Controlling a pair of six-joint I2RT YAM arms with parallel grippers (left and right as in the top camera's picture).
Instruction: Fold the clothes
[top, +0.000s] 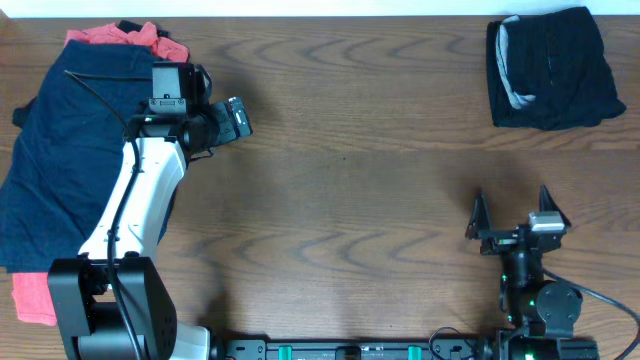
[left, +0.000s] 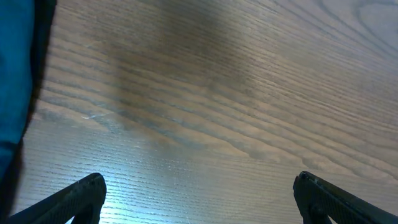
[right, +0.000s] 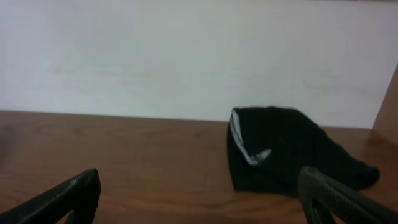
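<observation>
Folded black fabric shorts (top: 555, 70) with pale grey waistband lining sit far right on the brown wooden tabletop (top: 350, 180). A heap of navy fabric shorts (top: 55, 170) over a coral-red fabric piece (top: 115, 37) lies far left. The left pincer (top: 236, 118) and right pincer (top: 512, 208) are both spread wide, empty. Risk: the left pincer, beside the heap, may pinch both layers and drag them together.

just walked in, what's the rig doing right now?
Clothes folding, between garments. One pair of black shorts lies folded at the far right of the table. Unfolded on the left: navy shorts over a coral piece. The left arm reaches over them, jaws open above bare wood, holding nothing. The right arm sits at the near edge, jaws open and empty.
</observation>
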